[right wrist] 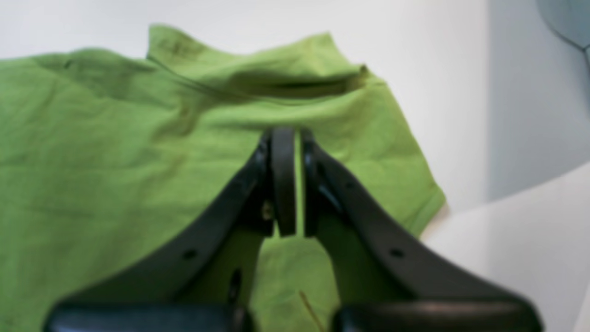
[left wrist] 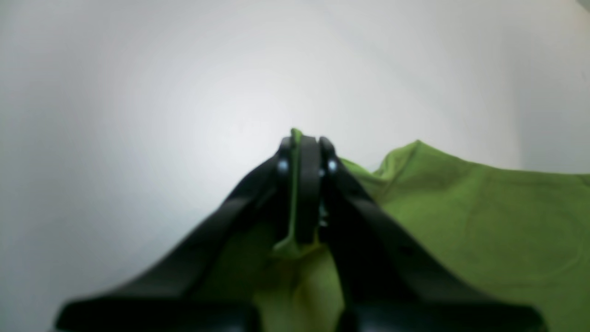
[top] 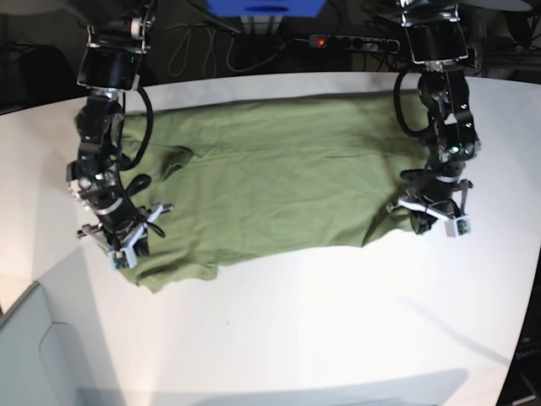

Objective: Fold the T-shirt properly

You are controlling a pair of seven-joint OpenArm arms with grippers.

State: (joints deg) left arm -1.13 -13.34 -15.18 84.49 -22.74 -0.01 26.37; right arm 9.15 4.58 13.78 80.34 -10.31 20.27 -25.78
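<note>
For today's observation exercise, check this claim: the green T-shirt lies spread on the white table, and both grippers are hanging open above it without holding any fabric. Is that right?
Not quite. The T-shirt does lie spread on the white table, but the grippers are not open. The left wrist view shows the left gripper shut on a fold of fabric, and the right wrist view shows the right gripper empty above the shirt.

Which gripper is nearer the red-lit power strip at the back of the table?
Left. The left gripper grips the T-shirt on the base view's right, below the power strip; the right gripper is across the table, at the shirt's other end.
</note>
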